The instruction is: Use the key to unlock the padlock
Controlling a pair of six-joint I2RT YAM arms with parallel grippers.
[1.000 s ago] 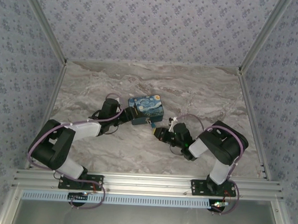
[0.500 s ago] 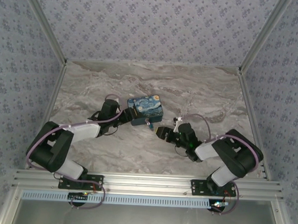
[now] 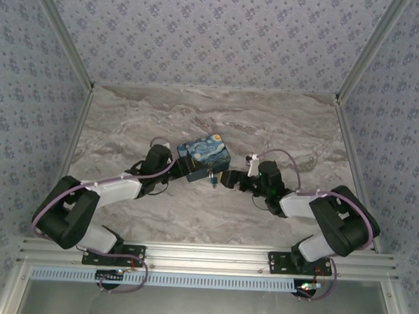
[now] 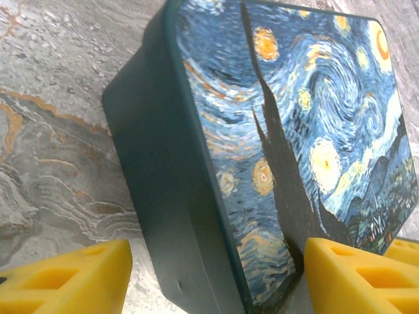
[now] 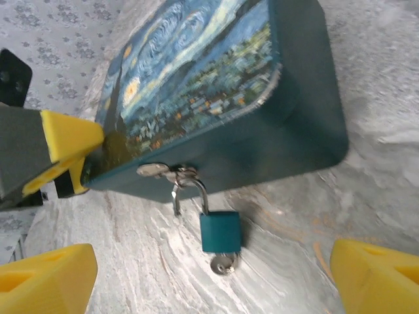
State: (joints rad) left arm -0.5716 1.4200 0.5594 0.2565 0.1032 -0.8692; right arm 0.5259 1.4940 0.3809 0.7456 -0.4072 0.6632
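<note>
Top external: the box (image 3: 205, 154) with the night-sky print sat mid-table (image 3: 281, 132), between the two arms. Left gripper (image 3: 179, 167) was at its left end and right gripper (image 3: 229, 179) just off its near-right side, low over the marble.

Padlock (image 3: 211, 177) hung off the box's near wall, between box and right gripper. It was tiny in this view.

Right wrist: padlock (image 5: 220, 231) had a teal body, and its shackle was threaded through the metal hasp (image 5: 157, 171) on the box's front wall (image 5: 262, 150). The shackle was open, one leg free of the body. Key (image 5: 224, 265) sat in the keyhole at the bottom of the lock, silver head sticking out, with nothing touching it. I couldn't tell whether the key rested on the table. Right gripper (image 5: 209, 278) had its yellow fingers (image 5: 46, 281) spread wide, nothing between them, and the lock lay ahead of the gap. The left arm's yellow fingers (image 5: 69, 140) showed at the box's far corner, one lying on the lid.

Left wrist: left gripper (image 4: 216, 278) straddled the box's corner (image 4: 163, 163). One finger (image 4: 360, 281) was against the printed lid. The other one (image 4: 65, 281) was just beside the dark side wall, with a sliver of marble showing between them. I couldn't tell whether it was actually clamped.
</note>
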